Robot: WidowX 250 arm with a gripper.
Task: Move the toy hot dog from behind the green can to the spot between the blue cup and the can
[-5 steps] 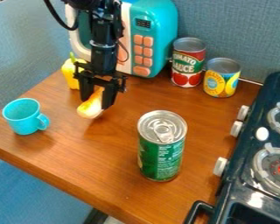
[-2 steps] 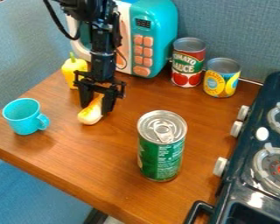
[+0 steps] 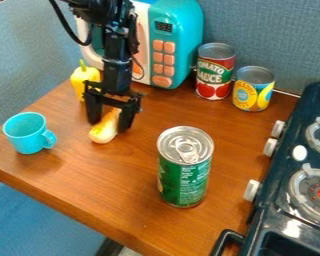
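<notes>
The gripper [image 3: 110, 121] hangs low over the left half of the wooden table, its fingers apart and open. Between and just in front of the fingers lies a cream and orange-yellow elongated toy food [image 3: 103, 132] on the tabletop, its upper end partly hidden behind the gripper. Left of the gripper is a turquoise cup [image 3: 28, 131], handle to the right. A yellow pepper-like toy [image 3: 82, 80] with a green stem stands behind the gripper's left side. To the right and nearer the camera, a green can [image 3: 183, 179] stands upright.
A turquoise and white toy microwave [image 3: 183, 30] stands behind the arm. A tomato sauce can [image 3: 215, 75] and a yellow can [image 3: 252, 92] stand at the back of the wooden table [image 3: 102, 175]. The dark stove [image 3: 283, 210] borders the right side.
The gripper and the toy food have come down a little toward the tabletop. The fingers have spread wider around the toy. The cans, cup and yellow toy have stayed put.
</notes>
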